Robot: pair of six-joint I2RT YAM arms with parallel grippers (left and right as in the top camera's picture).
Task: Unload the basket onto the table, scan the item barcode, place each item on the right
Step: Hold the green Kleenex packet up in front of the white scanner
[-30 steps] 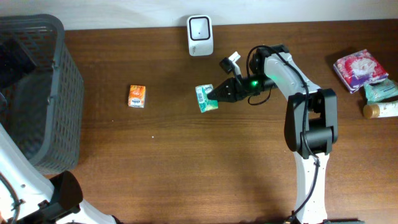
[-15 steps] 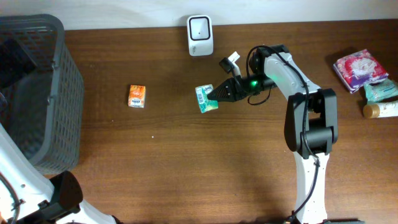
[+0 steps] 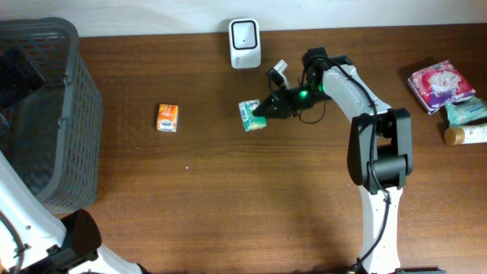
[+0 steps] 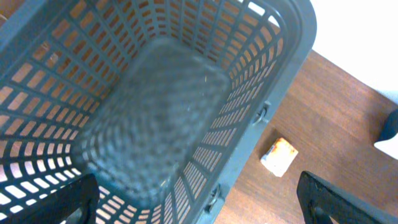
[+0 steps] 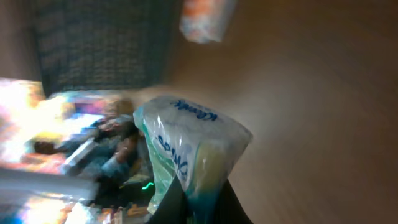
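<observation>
A green and white tissue pack (image 3: 249, 116) hangs just above the brown table, with my right gripper (image 3: 263, 112) shut on its right end. In the right wrist view the pack (image 5: 186, 143) stands up from between the dark fingers (image 5: 166, 202), its blue lettering showing; no barcode can be made out. The white scanner (image 3: 245, 43) stands at the table's back edge, behind and slightly left of the pack. My left gripper (image 4: 199, 208) is open with nothing between its fingers, hovering over the grey basket (image 4: 292, 56).
A small orange box (image 3: 168, 118) lies on the table between the basket (image 3: 76, 114) and the pack. At the far right lie a pink pack (image 3: 439, 84), a teal pack (image 3: 466, 112) and a bottle (image 3: 466, 135).
My right gripper has shifted a little toward the back of the table, nearer the scanner, carrying the tissue pack with it. The left gripper has not moved.
</observation>
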